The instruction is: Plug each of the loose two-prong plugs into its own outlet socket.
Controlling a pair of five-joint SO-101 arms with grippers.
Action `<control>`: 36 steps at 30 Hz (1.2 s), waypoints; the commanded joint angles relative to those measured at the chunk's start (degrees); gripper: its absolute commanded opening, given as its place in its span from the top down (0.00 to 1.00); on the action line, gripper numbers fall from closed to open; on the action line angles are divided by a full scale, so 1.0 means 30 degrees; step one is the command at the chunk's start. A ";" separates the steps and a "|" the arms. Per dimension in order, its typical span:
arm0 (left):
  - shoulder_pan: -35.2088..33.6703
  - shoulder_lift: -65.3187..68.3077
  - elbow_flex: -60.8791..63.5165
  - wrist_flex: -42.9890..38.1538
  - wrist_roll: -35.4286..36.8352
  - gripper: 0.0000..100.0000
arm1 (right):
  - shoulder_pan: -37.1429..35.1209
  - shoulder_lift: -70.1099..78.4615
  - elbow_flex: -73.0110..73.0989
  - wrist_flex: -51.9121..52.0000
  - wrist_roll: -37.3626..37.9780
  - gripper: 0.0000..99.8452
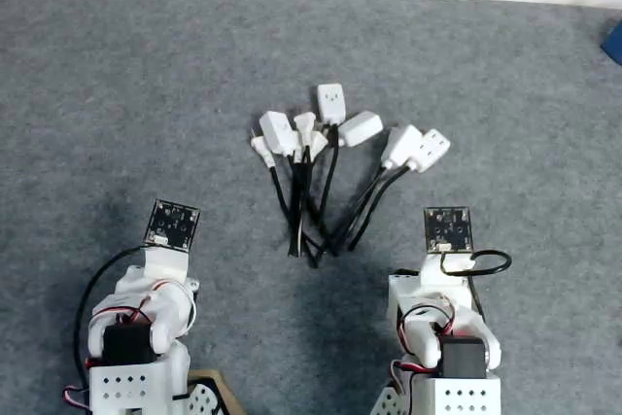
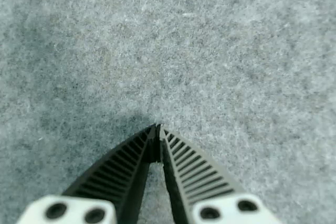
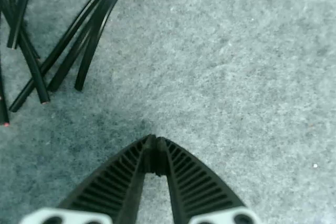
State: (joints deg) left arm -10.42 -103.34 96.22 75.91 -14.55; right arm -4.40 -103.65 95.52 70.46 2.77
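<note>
Jaws of the left gripper (image 2: 157,129) are pressed together at the tips with nothing between them, and the right gripper (image 3: 155,141) is clenched the same way, also with nothing in it. Both point down at the grey felt surface (image 1: 117,94).

Any writing on the white pieces is too small to make out from the high view.

In the high view each gripper is covered by the small camera board (image 1: 173,224) on its wrist, so the fingers themselves are hidden there. A blue object (image 1: 614,41) is cut off at the far right edge. Where the white pieces crowd together in the middle of the bundle, it is hard to tell plug from socket.

The outlet sockets (image 1: 330,102) and the two-prong plugs (image 1: 260,148) lie together in a fan on the table, between the two arms and farther out than both. Their black cords (image 1: 311,206) run back toward the arms and cross each other. The cut cord ends (image 3: 44,95) lie near the right gripper, a little to its side, not touching it. The left gripper is well apart from the bundle.
</note>
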 commanded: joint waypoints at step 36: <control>0.2564 -0.0044 0.0308 0.0029 0.0147 0.99 | 0.0103 -0.0190 0.2799 -0.0015 0.0176 0.99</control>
State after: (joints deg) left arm -5.58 -103.34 96.22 75.91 -14.55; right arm -4.40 -103.65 95.52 70.46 2.77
